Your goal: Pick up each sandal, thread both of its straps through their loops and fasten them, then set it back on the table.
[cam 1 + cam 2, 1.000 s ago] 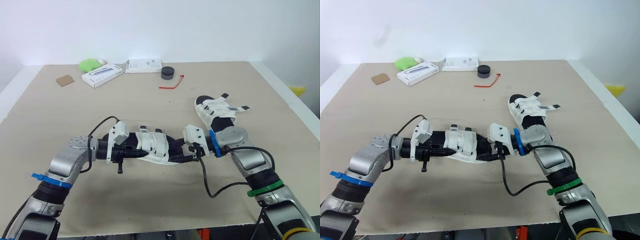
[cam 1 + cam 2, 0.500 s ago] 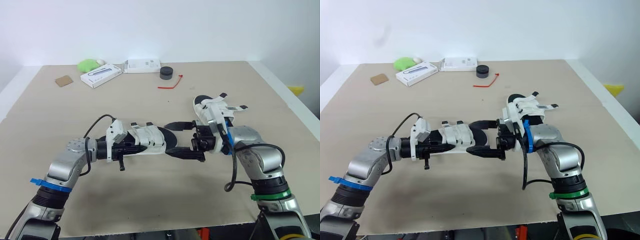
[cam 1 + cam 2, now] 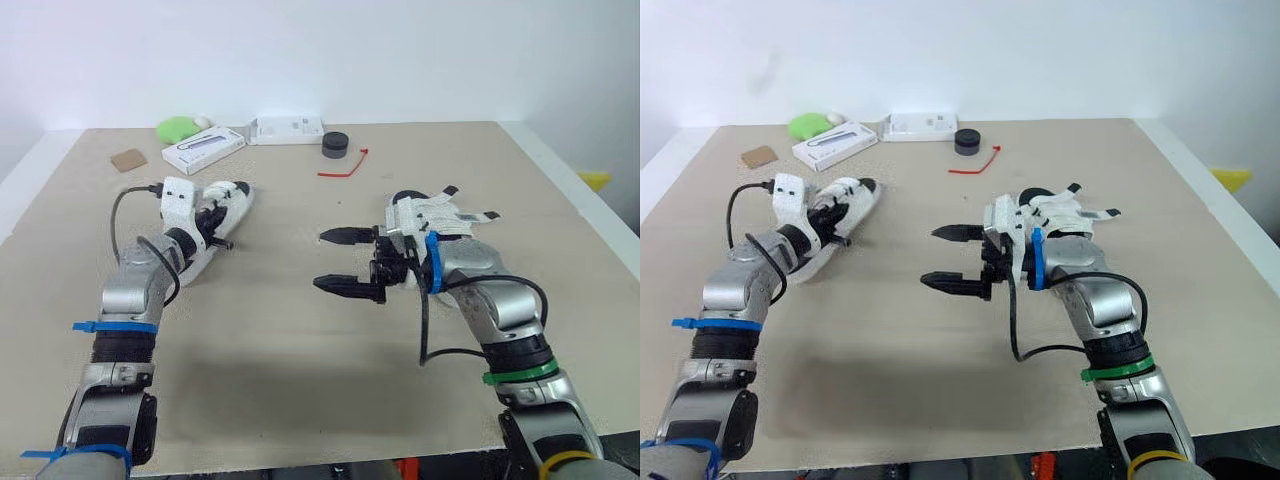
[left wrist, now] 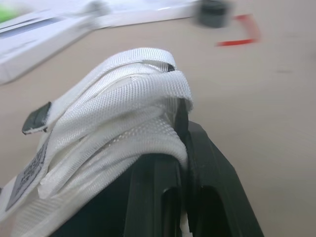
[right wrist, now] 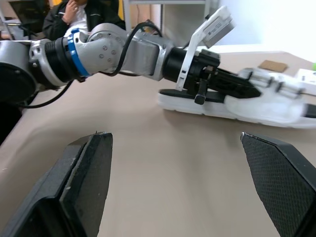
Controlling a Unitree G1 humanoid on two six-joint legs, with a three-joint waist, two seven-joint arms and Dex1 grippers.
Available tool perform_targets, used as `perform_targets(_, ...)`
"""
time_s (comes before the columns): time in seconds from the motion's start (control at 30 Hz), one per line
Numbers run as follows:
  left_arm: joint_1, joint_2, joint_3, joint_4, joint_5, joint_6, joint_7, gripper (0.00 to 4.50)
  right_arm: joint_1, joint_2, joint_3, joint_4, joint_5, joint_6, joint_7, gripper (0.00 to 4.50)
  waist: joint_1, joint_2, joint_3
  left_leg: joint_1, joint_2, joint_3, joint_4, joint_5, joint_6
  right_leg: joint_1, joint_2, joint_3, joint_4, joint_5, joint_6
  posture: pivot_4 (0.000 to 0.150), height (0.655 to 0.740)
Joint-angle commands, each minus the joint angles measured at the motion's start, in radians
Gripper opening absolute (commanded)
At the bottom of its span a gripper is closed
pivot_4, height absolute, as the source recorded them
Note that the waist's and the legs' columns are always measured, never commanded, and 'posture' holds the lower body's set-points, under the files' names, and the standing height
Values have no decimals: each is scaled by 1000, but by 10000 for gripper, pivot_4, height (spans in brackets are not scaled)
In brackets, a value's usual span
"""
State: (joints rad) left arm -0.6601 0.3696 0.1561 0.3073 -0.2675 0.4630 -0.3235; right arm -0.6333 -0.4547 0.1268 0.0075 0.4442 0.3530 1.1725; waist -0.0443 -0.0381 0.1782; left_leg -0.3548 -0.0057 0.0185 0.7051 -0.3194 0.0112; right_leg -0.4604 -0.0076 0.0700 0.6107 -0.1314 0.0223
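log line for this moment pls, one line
left gripper: shut on left sandal, at left of table | right gripper: open, empty, over mid table | right sandal: by right arm, strap ends sticking out

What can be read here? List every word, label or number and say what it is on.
Nothing is legible.
On the long white box: dark print, too small to read.
On the flat white box: marks too small to read.
On the tag of the sandal: print blurred.
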Motion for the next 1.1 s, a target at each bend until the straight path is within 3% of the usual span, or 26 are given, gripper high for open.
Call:
perform_targets(0.03,-32,-14,26,-1,26,-21,80,0,-25,6,-9,-9,4,-26,6,44437,1,0,0,-1,0,0,0,0,0,0,-1,-1,-1,0,0,1500,7400)
perform_targets(0.3,-13,-46,13,-10,82,-8,191,0,-13,-10,-24,-22,17,-33,24,44437,-1,0,0,-1,0,-1,0,-2,-1,0,-3,-3,-1,1,0,1500,7400)
perform_targets(0.43,9,-45,-19,-66,99,7,184,13875,-7,-18,-23,-25,0,-43,10,45000,-1,0,0,0,0,-1,0,-2,-1,0,-2,-3,-1,1,0,1500,7400)
perform_targets(0.63,77,-46,-51,-238,110,61,184,44667,-51,-14,-31,76,-68,-97,-49,45000,-2,0,0,0,0,0,0,-2,-1,0,-2,-3,-1,1,0,1500,7400)
perform_targets(0.83,166,-34,-48,-428,81,120,149,44667,-67,-18,-28,118,-83,-132,-37,45000,-1,0,0,-1,0,-1,0,-2,-1,0,-2,-3,-1,1,0,1500,7400)
perform_targets(1.1,382,52,-43,-718,-58,115,-75,44667,-16,-52,-55,76,-81,-135,-53,45000,-1,0,0,-1,0,0,0,-2,-1,0,-2,-3,-1,0,0,1500,7400)
